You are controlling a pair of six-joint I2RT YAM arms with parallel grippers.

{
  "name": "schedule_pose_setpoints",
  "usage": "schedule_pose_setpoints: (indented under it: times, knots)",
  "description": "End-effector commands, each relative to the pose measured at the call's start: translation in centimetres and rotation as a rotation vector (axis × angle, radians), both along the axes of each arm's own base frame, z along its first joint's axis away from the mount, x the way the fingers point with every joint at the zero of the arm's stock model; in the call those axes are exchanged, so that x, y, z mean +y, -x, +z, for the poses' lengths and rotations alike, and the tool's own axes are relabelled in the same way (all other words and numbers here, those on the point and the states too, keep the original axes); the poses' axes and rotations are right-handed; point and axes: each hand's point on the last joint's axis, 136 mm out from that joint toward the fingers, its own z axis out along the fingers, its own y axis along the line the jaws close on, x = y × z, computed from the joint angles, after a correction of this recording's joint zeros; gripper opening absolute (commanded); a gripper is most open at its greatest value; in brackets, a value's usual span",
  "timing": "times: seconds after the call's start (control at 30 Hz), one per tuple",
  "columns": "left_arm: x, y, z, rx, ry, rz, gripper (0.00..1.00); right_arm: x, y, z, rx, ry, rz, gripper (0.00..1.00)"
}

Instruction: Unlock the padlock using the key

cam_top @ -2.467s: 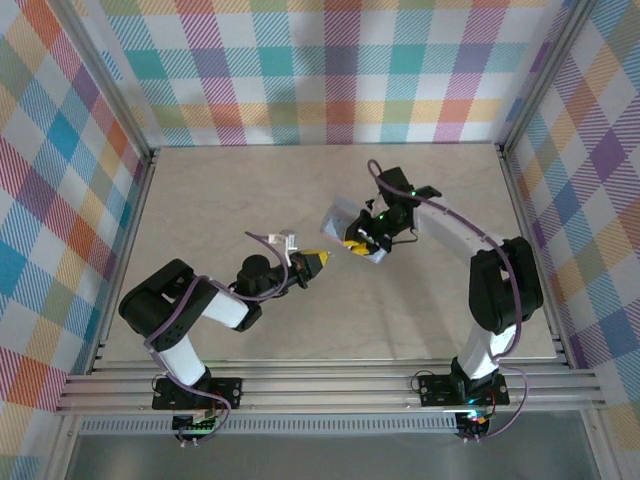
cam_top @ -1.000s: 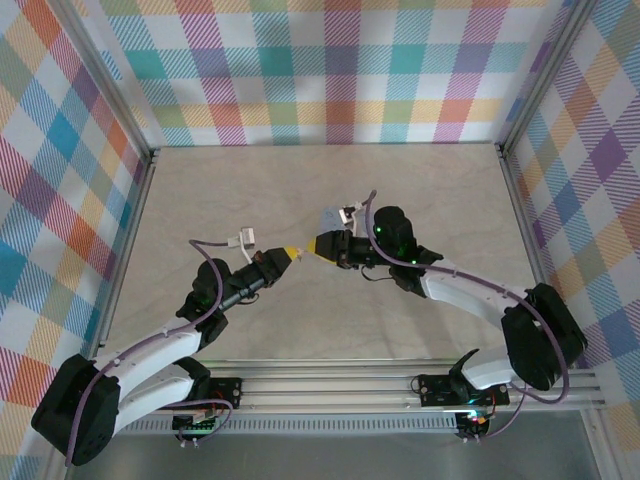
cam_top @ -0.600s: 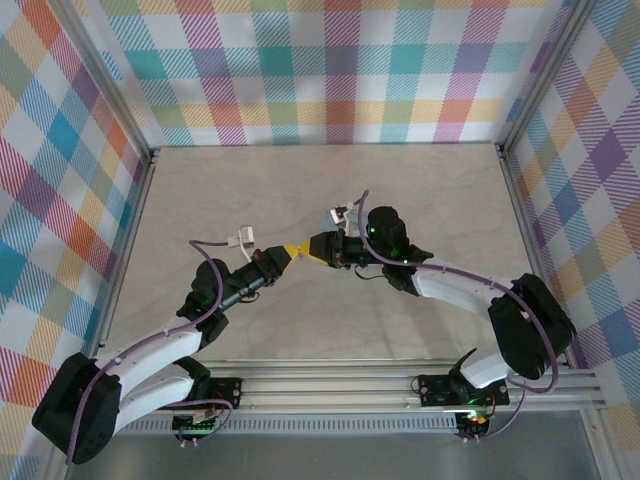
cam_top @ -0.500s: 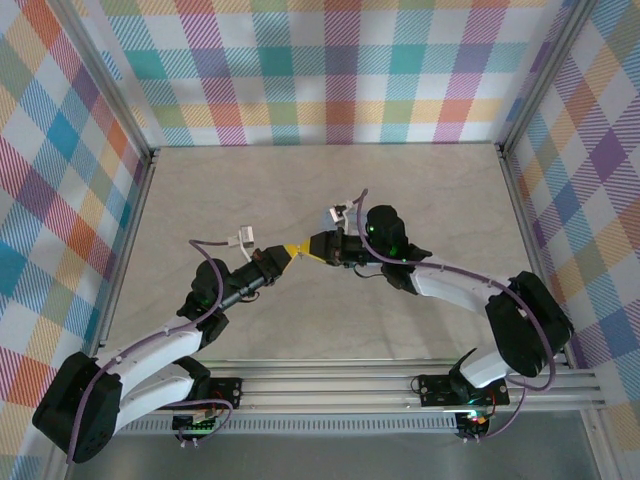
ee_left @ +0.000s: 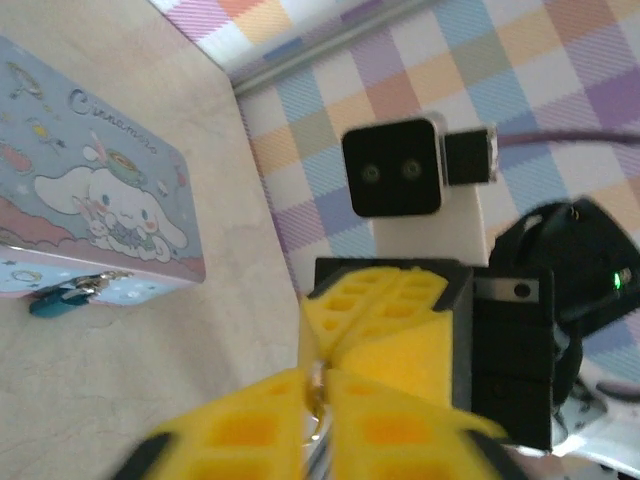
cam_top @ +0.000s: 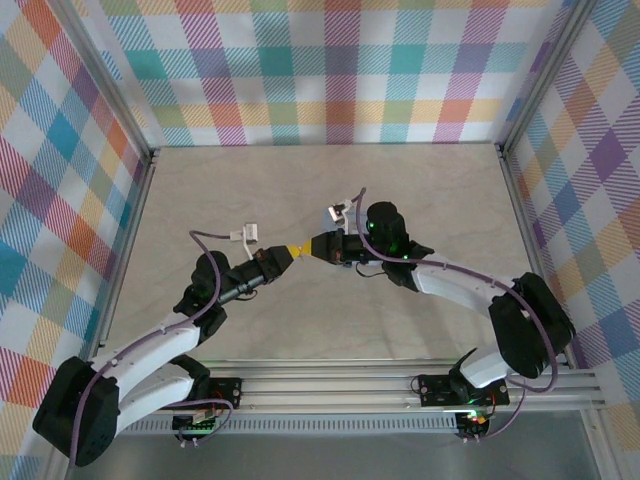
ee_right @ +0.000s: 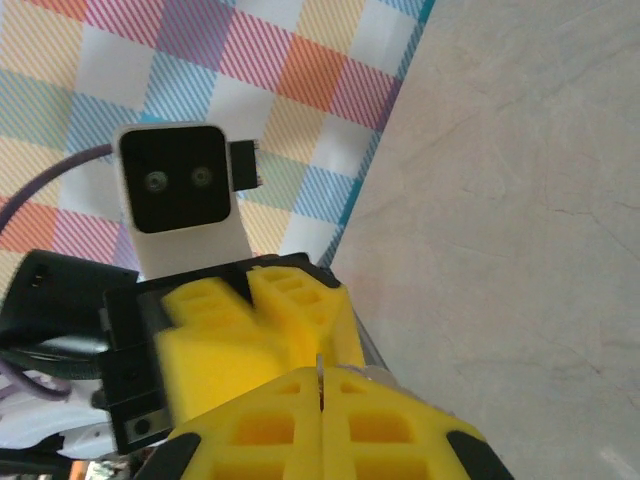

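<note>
Right fingers [ee_right: 250, 430]: clenched on the key [ee_right: 320, 372], a thin metal sliver sticking out between the yellow pads.
Left fingers [ee_left: 240, 425]: tip to tip with the right ones above mid-table; a narrow slit between them, so I cannot tell whether they grip.
Padlock [ee_left: 62, 298]: small, teal, at the edge of the blue cartoon tin [ee_left: 90, 215].
Tin: flat on the table [cam_top: 420, 190].

script "Cinnamoroll" on lid of pale blue cartoon tin [ee_left: 92, 215]
</note>
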Motion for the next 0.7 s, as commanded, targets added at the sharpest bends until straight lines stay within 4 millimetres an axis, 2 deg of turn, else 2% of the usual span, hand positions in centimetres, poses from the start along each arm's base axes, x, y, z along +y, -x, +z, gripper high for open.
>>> schedule_pose_setpoints:
  times: [0.0,0.1,0.17,0.3,0.47,0.67]
  knots:
    - [0.1,1.2,2.4,-0.116,-0.027,-0.090,0.41,-1.3,0.5,1.7,-0.130,0.065,0.051,0.00]
    - [0.8,1.0,2.9,-0.147,-0.027,-0.108,0.46,-2.2,1.2,2.1,-0.165,0.122,0.099,0.00]
    - [0.6,1.2,3.3,-0.169,-0.028,-0.151,0.46,-2.6,1.6,2.3,-0.176,0.142,0.132,0.00]
    - [-0.5,1.6,4.0,-0.205,-0.004,-0.244,0.43,-3.0,2.1,3.1,-0.178,0.130,0.169,0.00]
    - [-1.0,1.7,4.7,-0.233,0.027,-0.282,0.36,-2.8,2.7,3.5,-0.171,0.106,0.217,0.00]
    - [-1.5,1.6,4.6,-0.235,0.027,-0.307,0.36,-2.6,2.7,3.5,-0.163,0.102,0.230,0.00]
